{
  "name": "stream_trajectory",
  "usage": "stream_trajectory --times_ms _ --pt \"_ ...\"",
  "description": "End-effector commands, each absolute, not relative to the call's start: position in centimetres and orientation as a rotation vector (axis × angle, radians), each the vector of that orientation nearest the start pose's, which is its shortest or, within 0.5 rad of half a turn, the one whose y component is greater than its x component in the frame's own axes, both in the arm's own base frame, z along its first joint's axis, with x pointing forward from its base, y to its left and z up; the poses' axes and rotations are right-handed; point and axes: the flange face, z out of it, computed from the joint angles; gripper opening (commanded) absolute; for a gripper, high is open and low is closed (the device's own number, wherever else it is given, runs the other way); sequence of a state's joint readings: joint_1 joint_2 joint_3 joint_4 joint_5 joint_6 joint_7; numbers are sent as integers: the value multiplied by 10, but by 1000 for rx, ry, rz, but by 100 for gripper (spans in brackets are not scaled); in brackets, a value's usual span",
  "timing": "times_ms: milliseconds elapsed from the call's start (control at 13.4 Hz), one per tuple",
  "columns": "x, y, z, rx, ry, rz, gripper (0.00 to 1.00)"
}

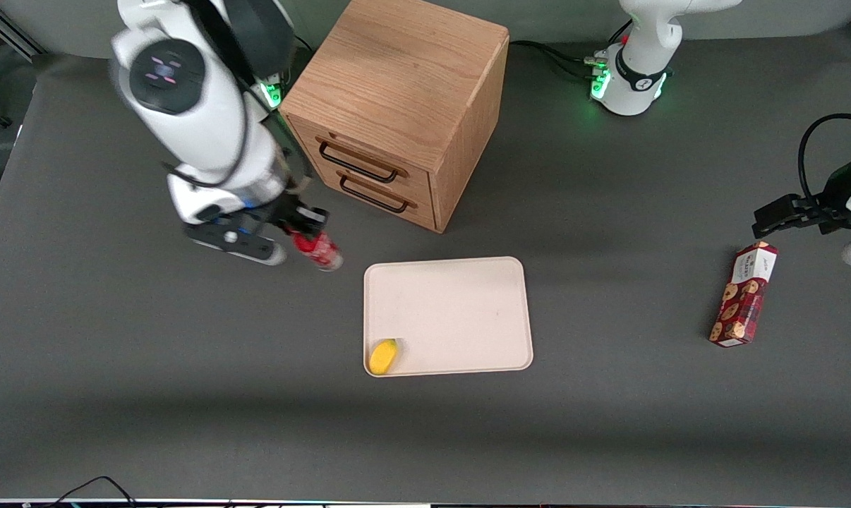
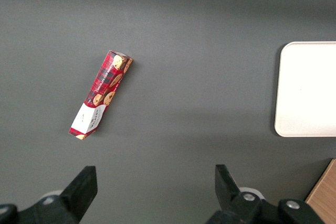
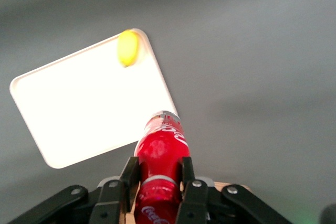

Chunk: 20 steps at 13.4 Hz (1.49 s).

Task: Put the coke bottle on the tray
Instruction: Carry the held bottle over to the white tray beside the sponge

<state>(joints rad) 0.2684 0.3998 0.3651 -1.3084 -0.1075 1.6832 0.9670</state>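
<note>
My right gripper [image 1: 300, 227] is shut on the coke bottle [image 1: 319, 250], a small red bottle with white script and a clear base. I hold it tilted above the table, between the drawer cabinet and the tray's nearest corner, a little toward the working arm's end of the tray. In the right wrist view the bottle [image 3: 161, 153] sits clamped between my two black fingers [image 3: 130, 177], its base pointing toward the tray [image 3: 84, 108]. The cream-white tray [image 1: 461, 303] lies flat on the table in front of the cabinet.
A yellow lemon-like item [image 1: 383, 355] lies in the tray's corner nearest the front camera. A wooden two-drawer cabinet [image 1: 397, 106] stands farther from the camera than the tray. A red cookie box [image 1: 744, 293] lies toward the parked arm's end.
</note>
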Motion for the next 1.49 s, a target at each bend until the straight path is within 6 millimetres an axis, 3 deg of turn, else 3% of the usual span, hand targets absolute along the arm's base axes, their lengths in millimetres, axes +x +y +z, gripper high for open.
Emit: stream_trajectory --times_ms 0,223,447,596,819,894,968,1191,1340,1415 --pt "597 377 484 -3043 575 50 0" --pt "617 393 408 -3024 569 76 0" --pt "615 398 347 -3121 532 61 0" --pt "609 398 332 -3144 511 78 0" --pt "609 399 330 -3142 504 73 0" --pt "609 399 329 -3142 501 75 5" --pt "608 399 325 -3147 493 73 99" --pt "603 397 331 -3163 458 32 100" --pt "602 384 364 -3184 300 -33 100" --pt "608 363 386 -3196 279 -80 100"
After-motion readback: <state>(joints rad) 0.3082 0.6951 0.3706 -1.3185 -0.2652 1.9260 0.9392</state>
